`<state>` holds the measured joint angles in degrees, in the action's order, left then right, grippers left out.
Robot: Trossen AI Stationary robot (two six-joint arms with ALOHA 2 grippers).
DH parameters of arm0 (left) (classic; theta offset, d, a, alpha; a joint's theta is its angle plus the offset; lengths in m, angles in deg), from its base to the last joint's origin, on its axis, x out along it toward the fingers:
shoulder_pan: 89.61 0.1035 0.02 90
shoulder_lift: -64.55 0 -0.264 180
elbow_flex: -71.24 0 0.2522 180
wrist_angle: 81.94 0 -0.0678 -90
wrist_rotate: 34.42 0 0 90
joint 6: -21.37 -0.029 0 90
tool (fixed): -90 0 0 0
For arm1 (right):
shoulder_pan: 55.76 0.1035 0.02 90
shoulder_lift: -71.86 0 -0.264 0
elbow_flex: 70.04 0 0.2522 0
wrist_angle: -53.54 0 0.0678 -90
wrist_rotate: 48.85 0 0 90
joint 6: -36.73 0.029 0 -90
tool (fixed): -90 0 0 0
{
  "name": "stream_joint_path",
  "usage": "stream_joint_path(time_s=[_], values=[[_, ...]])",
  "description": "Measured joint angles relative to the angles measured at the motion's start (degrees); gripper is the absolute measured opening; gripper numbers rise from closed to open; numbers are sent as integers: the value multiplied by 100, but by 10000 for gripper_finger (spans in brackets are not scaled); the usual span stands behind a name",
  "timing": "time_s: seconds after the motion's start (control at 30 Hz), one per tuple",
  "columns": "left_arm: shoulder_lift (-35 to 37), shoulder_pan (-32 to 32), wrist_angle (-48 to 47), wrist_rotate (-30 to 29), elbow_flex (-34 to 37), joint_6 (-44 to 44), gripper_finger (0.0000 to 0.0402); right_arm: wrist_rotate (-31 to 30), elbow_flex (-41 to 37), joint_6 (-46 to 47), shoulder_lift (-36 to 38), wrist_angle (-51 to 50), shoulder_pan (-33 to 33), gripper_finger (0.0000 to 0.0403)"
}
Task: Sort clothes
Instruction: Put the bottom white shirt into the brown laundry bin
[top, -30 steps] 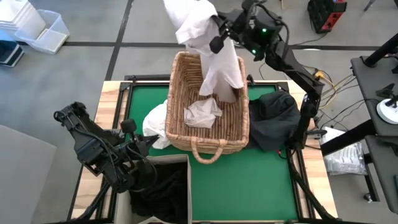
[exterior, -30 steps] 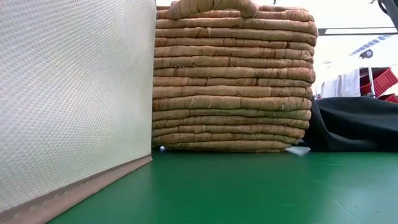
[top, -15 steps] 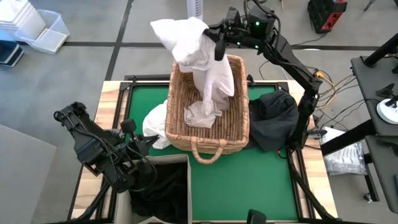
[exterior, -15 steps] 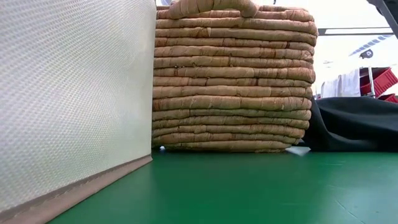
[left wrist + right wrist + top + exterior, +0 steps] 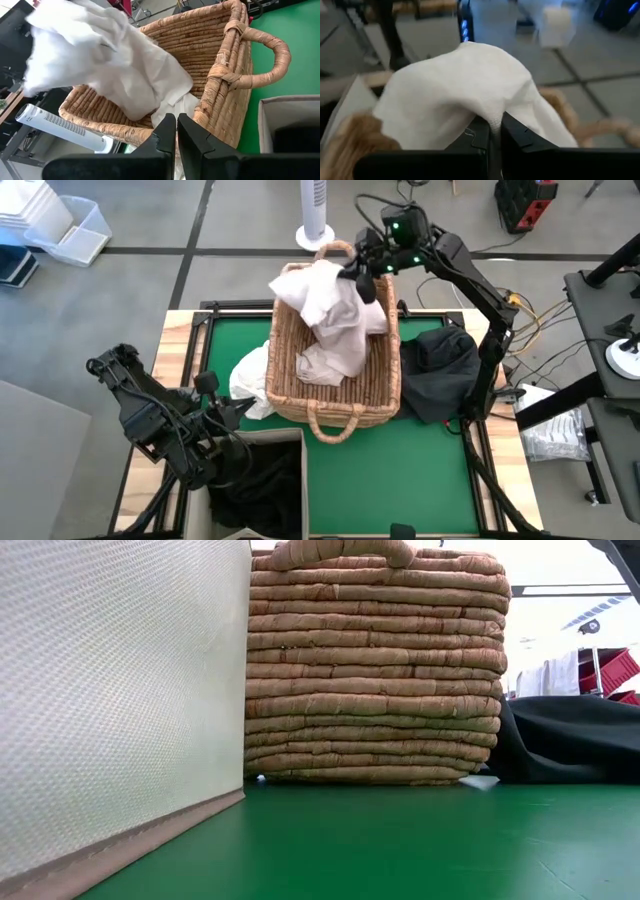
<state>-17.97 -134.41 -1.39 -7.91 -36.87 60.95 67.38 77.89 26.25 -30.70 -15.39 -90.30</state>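
My right gripper [image 5: 358, 280] is shut on a white garment [image 5: 322, 302] over the far end of the wicker basket [image 5: 392, 385]. The garment's bulk is heaped inside the basket and over its far-left rim. A second crumpled white piece [image 5: 318, 367] lies on the basket's floor. Another white garment [image 5: 250, 380] lies on the green mat against the basket's left wall, and a dark garment [image 5: 445, 365] is bunched on the mat at its right. My left gripper [image 5: 238, 408] is shut with nothing in it, near the basket's near-left corner. My right gripper pinches a bunched fold of the white garment [image 5: 492, 119] between its two fingers. It comes in from the far right, slanting slightly down. The cloth bulges up beyond the fingers and falls away slack, and its lower part [image 5: 345, 340] rests inside the basket.
A beige fabric bin [image 5: 305, 480] with dark clothes [image 5: 255, 485] inside stands at the near left; its wall [image 5: 120, 700] fills the low view's left side. A white tower fan [image 5: 317, 210] stands on the floor beyond the table. Bare green mat [image 5: 390, 480] lies near the front.
My right gripper has come down toward the basket's far rim and has tipped and rolled at the wrist, staying shut on the white garment. The garment hung stretched high above the basket; it has now sunk and bunched up inside it.
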Motion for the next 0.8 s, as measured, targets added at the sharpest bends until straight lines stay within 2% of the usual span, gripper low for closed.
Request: stream_joint_path(time_s=[0.13,0.27,0.4,0.53,0.67,0.8], values=[[0,0,0,0,0,0,0,267,0,0,0,-703,0,12],[0,0,0,0,0,17,0,289,-34,0,0,-1274,71,12],[0,0,2,2,0,46,0,637,-182,207,0,-1440,238,12],[0,0,4,2,0,48,0,679,-416,490,0,-1547,403,12],[0,0,15,2,0,48,0,204,-693,747,0,-1736,543,12],[0,0,20,2,9,48,0,-723,-915,631,0,-2240,653,12]])
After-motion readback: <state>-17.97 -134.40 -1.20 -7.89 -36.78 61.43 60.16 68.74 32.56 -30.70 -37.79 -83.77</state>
